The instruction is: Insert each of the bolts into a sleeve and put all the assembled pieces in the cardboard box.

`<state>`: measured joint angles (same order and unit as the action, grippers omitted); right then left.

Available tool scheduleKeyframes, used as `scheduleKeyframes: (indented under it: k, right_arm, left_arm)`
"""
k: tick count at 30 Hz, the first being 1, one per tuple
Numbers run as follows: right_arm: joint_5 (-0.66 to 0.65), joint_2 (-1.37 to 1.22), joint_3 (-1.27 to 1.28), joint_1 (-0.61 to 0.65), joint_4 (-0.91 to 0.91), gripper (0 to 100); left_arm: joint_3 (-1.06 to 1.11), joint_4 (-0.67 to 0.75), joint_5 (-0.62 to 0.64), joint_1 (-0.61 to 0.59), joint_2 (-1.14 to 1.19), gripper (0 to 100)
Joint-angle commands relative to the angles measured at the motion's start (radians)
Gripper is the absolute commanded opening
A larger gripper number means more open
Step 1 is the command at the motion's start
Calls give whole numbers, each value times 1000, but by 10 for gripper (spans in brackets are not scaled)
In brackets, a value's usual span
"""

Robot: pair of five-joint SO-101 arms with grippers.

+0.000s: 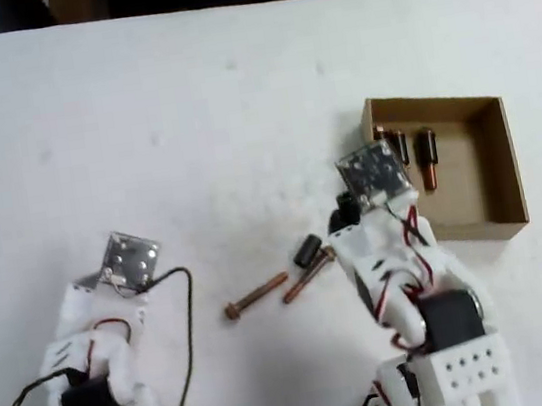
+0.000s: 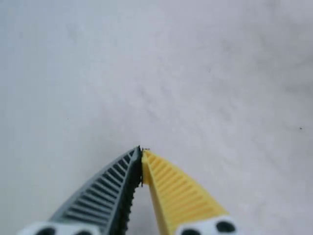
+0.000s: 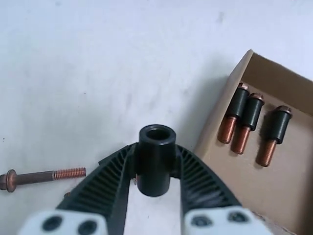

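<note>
Right now the black sleeve (image 3: 155, 169) is sitting between the 2 fingers of the right end effector (image 3: 155, 149). 1 bolt (image 1: 302, 279) is lying just beside it, and another bolt (image 3: 41, 175) is lying farther off. The cardboard box (image 1: 496, 166) is sitting near this arm, with 3 done pieces (image 3: 250, 115) lying inside. The white table (image 1: 239, 117) is holding everything. The right end effector is squeezing the sleeve on both sides. The left end effector (image 2: 142, 152) is pressing its tips together, holding nothing, over bare table.

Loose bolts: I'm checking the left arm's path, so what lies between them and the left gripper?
In the high view, bare table and a black cable lie between the left gripper and the bolts.
</note>
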<state>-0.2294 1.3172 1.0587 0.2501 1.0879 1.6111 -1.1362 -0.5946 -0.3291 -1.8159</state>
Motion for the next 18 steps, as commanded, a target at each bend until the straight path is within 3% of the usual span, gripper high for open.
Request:
scheduleKeyframes:
  k: [1, 11, 18]
  right_arm:
    - [-11, 93, 6, -38, -18, 17]
    - [-6, 134, 37, -90, -22, 17]
    - [-3, 134, 37, -90, -19, 17]
  left_arm:
    - [-114, -48, -49, 48, -7, 20]
    - [-252, -201, -51, 213, -4, 20]
    - [-261, -187, -55, 239, 22, 20]
